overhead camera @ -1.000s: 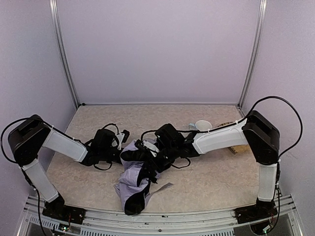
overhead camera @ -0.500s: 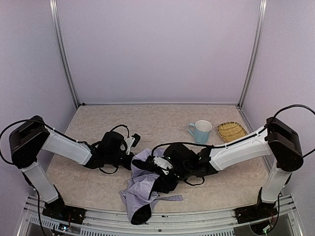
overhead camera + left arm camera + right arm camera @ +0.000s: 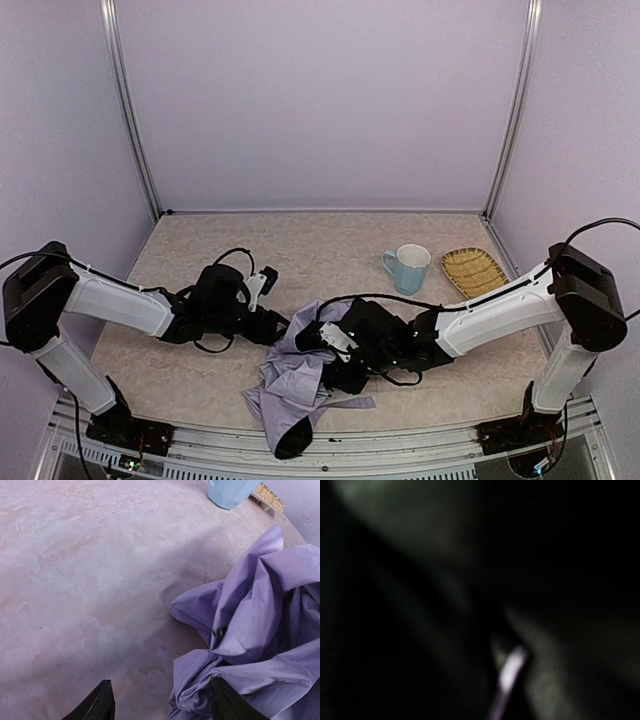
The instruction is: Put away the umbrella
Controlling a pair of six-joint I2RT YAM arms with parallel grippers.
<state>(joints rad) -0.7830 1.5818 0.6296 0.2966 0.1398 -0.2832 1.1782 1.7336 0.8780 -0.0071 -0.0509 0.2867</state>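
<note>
Lavender umbrella (image 3: 290, 380) is lying crumpled on the worktop (image 3: 300, 250), near middle. Left gripper (image 3: 162, 702) is holding its jaws apart and empty beside the fabric. Right gripper (image 3: 324, 350) is buried in the fabric, so I cannot tell its jaws. Gathering the folds evenly seems wise.

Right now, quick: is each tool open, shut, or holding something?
Left tool: open, gripping nothing; umbrella fabric lies at one finger.
Right tool: buried in the umbrella's folds, cannot be told.
</note>
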